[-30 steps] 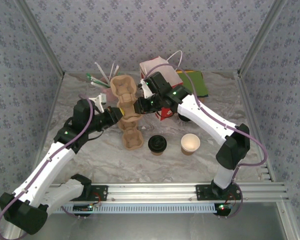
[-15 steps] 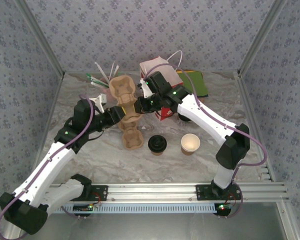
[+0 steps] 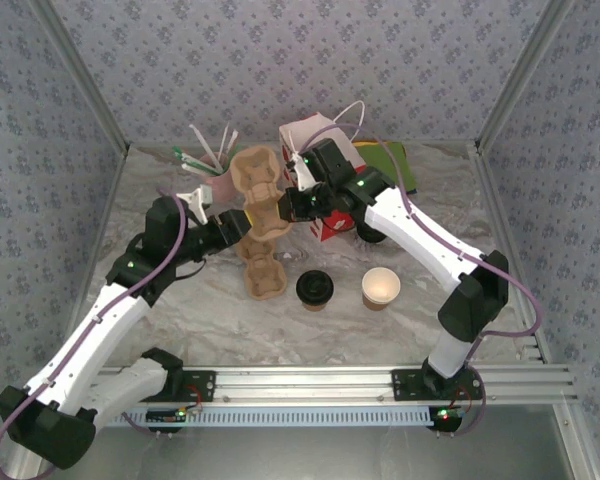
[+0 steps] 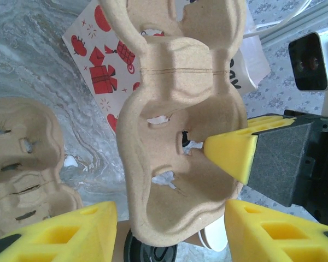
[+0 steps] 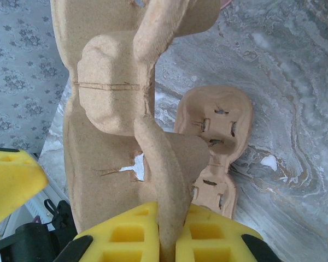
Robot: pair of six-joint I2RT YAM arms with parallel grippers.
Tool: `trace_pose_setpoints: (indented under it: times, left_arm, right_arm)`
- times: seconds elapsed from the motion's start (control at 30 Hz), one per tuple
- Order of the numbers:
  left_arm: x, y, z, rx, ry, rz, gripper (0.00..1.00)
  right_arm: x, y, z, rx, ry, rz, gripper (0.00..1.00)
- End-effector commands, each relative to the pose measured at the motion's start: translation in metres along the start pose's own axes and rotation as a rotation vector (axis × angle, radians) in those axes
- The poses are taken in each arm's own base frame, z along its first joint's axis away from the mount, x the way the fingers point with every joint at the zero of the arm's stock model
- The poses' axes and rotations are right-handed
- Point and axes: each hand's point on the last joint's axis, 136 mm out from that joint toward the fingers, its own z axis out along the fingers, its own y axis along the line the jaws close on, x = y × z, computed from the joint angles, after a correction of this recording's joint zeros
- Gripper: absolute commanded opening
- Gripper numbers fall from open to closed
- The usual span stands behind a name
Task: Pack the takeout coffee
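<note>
The takeout coffee (image 3: 314, 289), a brown cup with a black lid, stands on the table in front of the arms; its lid (image 4: 152, 255) peeks out below the lifted carrier. A pulp cup carrier (image 3: 260, 192) hangs above the table, with my right gripper (image 3: 288, 207) shut on its rim (image 5: 167, 229). My left gripper (image 3: 242, 228) is open; its yellow fingers (image 4: 60, 232) stand either side of the carrier's (image 4: 180, 125) lower end without touching it. A second carrier (image 3: 263, 272) lies flat on the table.
A lidless brown cup (image 3: 380, 288) stands right of the coffee. A red-and-white gift bag (image 3: 315, 135) and a green packet (image 3: 395, 165) sit at the back. Straws in a holder (image 3: 205, 165) are at the back left.
My left gripper has opened and let go of the carrier. My right gripper has closed on its rim and lifted it a little up and back.
</note>
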Motion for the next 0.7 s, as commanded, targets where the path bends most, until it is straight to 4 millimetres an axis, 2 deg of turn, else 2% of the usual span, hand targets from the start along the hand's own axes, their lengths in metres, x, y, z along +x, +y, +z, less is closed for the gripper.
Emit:
trace_pose_setpoints:
  times: [0.0, 0.17, 0.23, 0.37, 0.53, 0.67]
  left_arm:
    - [-0.014, -0.012, -0.009, 0.014, -0.035, 0.035, 0.54]
    - [-0.023, -0.016, -0.011, 0.007, -0.044, 0.045, 0.60]
    - [-0.028, -0.018, -0.013, -0.004, -0.047, 0.049, 0.66]
    - [-0.044, -0.026, -0.016, -0.014, -0.065, 0.054, 0.70]
    - [-0.062, -0.040, -0.008, -0.017, -0.067, 0.051, 0.73]
    - [-0.074, -0.048, 0.006, -0.016, -0.058, 0.042, 0.73]
  right_arm:
    - [-0.006, 0.003, -0.020, -0.009, -0.039, 0.006, 0.10]
    - [-0.012, 0.004, -0.039, -0.008, -0.070, 0.004, 0.09]
    - [-0.017, 0.003, -0.051, -0.004, -0.093, 0.001, 0.09]
    - [-0.028, -0.002, -0.083, 0.002, -0.149, 0.004, 0.10]
    - [-0.041, -0.005, -0.124, 0.002, -0.236, 0.014, 0.10]
    - [-0.046, -0.004, -0.151, -0.001, -0.281, 0.001, 0.11]
